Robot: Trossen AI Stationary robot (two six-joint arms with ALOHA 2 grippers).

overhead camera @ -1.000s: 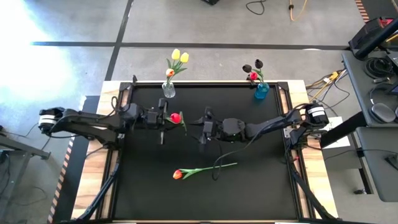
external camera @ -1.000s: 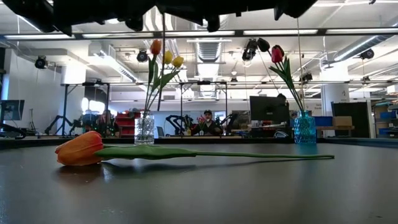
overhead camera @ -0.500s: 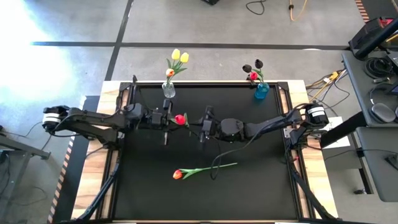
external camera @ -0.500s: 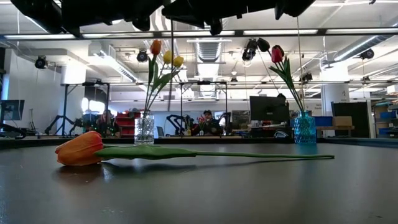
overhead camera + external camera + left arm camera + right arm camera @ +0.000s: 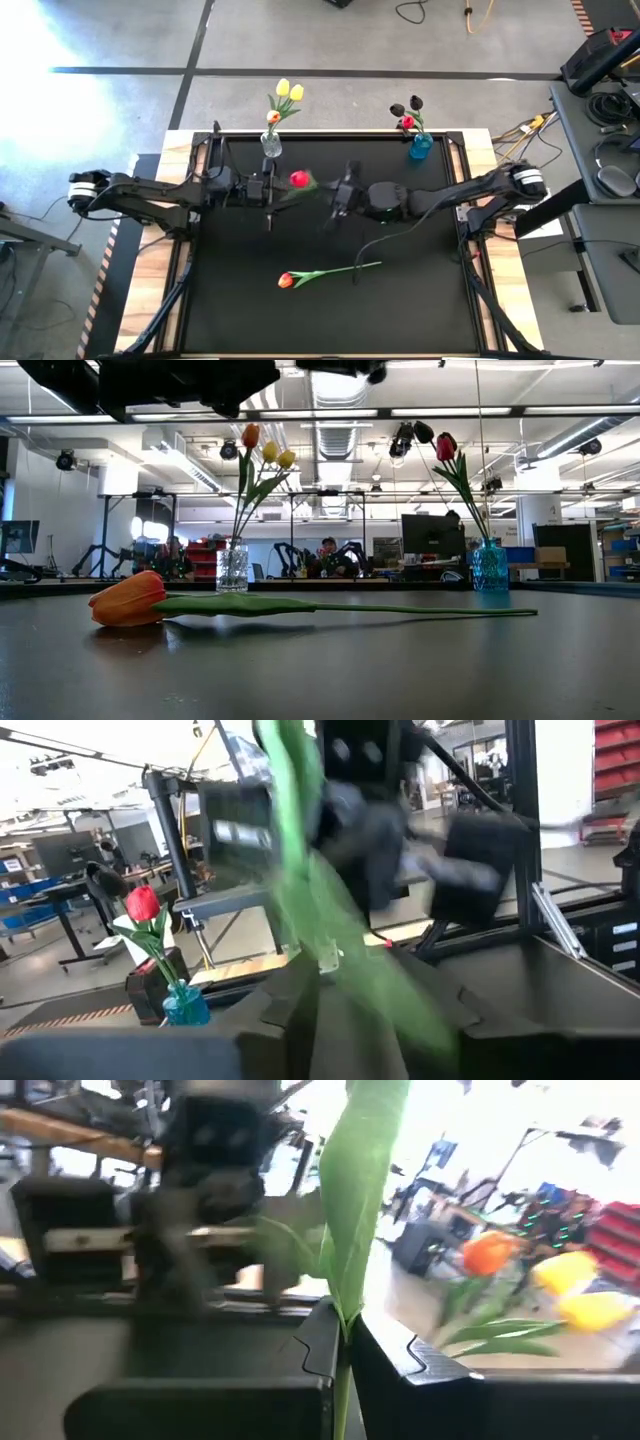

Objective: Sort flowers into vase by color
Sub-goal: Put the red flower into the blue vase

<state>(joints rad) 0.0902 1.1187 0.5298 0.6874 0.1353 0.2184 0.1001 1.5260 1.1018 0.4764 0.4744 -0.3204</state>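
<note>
High view: clear glass vase at the back edge of the black table, left of centre, holds two yellow tulips and one orange tulip; blue glass vase at the back edge, right of centre, holds a red tulip and two dark purple-black tulips. The vases stand well apart, heads leaning out past the table edge. Mid-table, in the air, a red tulip on a green stem sits between the two arms — right gripper is clamped shut on its stem, right wrist view shows the stem pinched between the fingers. Left gripper is just beside the flower on its other side, fingers parted, stem and leaf passing through the gap in the left wrist view; contact cannot be told. Orange-red tulip with a long green stem lies flat on the table toward the front, near centre, apart from both arms — bare black surface all round it, front corners and both side edges open.
</note>
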